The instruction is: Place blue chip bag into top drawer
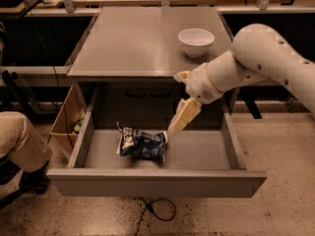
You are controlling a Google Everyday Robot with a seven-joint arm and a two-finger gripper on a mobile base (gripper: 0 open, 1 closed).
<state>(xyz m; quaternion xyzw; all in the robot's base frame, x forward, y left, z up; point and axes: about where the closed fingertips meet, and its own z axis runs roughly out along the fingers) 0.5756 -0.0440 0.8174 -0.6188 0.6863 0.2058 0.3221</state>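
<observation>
The blue chip bag (142, 144) lies crumpled on the floor of the open top drawer (157, 183), left of its middle. My gripper (177, 104) hangs above the drawer, just up and to the right of the bag, and is clear of it. It is open and empty, and its lower pale finger (183, 116) points down toward the bag's right end. The white arm reaches in from the right.
A white bowl (196, 41) stands on the grey table (133, 38) at the back right, close to my arm. A tan cardboard box (66, 119) sits left of the drawer. A person's leg (19, 141) is at the far left. A cable (157, 210) lies on the floor.
</observation>
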